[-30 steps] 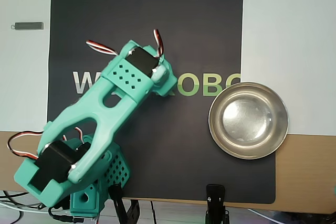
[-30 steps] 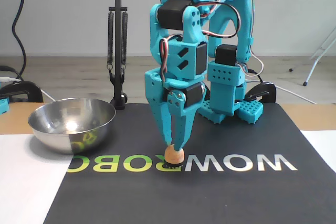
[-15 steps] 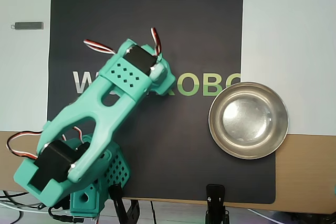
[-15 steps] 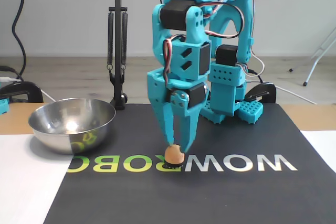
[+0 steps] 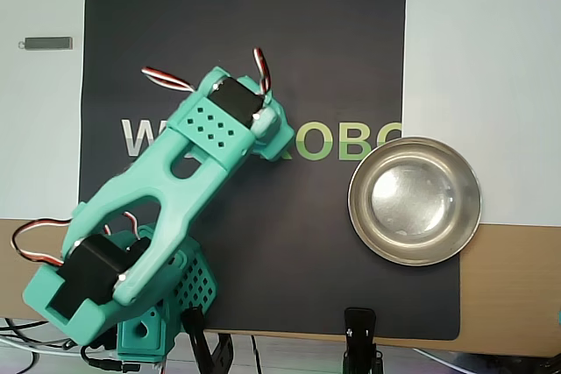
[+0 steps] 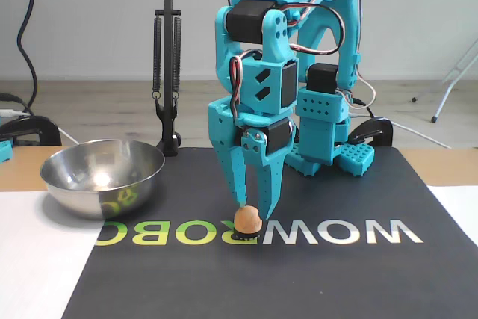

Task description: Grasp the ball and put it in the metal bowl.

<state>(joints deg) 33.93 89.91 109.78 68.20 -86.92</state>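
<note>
Directly above the ball (image 6: 247, 219), the pincer (image 6: 254, 209) points down, fingers slightly spread around its top; the metal bowl (image 6: 101, 176) stands well apart across bare mat (image 6: 336, 282).

- A pale wall (image 6: 89, 28) rises at the far side.
- A wooden tabletop (image 5: 513, 291) carries a black mat (image 5: 263, 32) with white sheets (image 5: 482, 50) either side.
- Even light.

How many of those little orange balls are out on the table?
1. The small peach-orange ball sits on the black mat's lettering, right under the turquoise gripper. The overhead view hides it beneath the arm; none lies in the shiny steel bowl.
</note>
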